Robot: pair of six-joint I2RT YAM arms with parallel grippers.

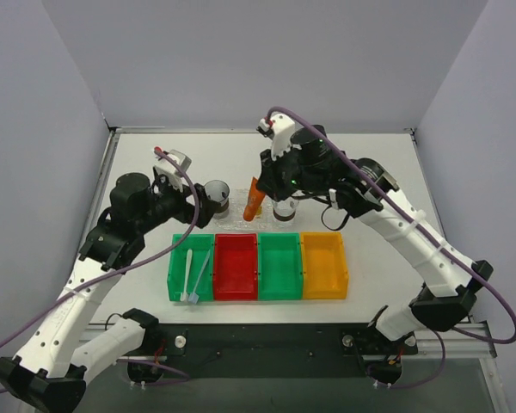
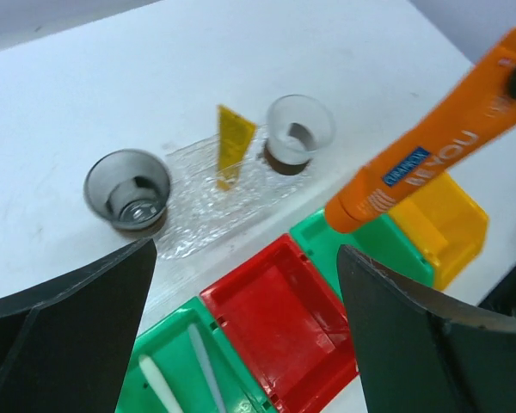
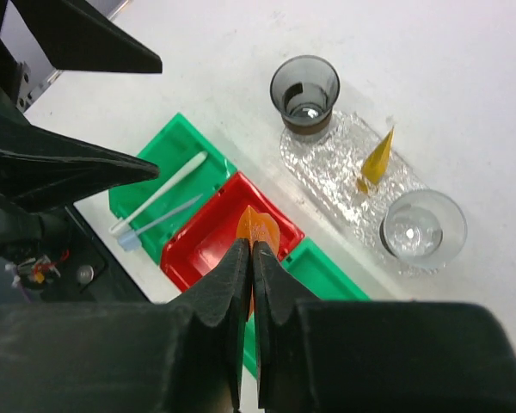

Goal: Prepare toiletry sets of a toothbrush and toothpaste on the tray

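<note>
My right gripper (image 3: 251, 258) is shut on the flat end of the orange tube (image 3: 260, 225) and holds it in the air above the clear tray; it also shows in the top view (image 1: 254, 201) and the left wrist view (image 2: 430, 142). The yellow-orange tube (image 3: 377, 159) stands on the clear bumpy tray (image 3: 327, 176), between two clear cups. The white toothbrush (image 3: 165, 191) and pale blue toothbrush (image 3: 159, 221) lie in the left green bin (image 1: 177, 277). My left gripper (image 2: 249, 344) is open and empty, above the table near the tray's left end.
Clear cups stand at the tray's ends, one at the left (image 1: 217, 196) and one at the right (image 1: 285, 209). A red bin (image 1: 236, 267), a green bin (image 1: 279, 267) and a yellow bin (image 1: 324, 265) stand in a row in front of the tray.
</note>
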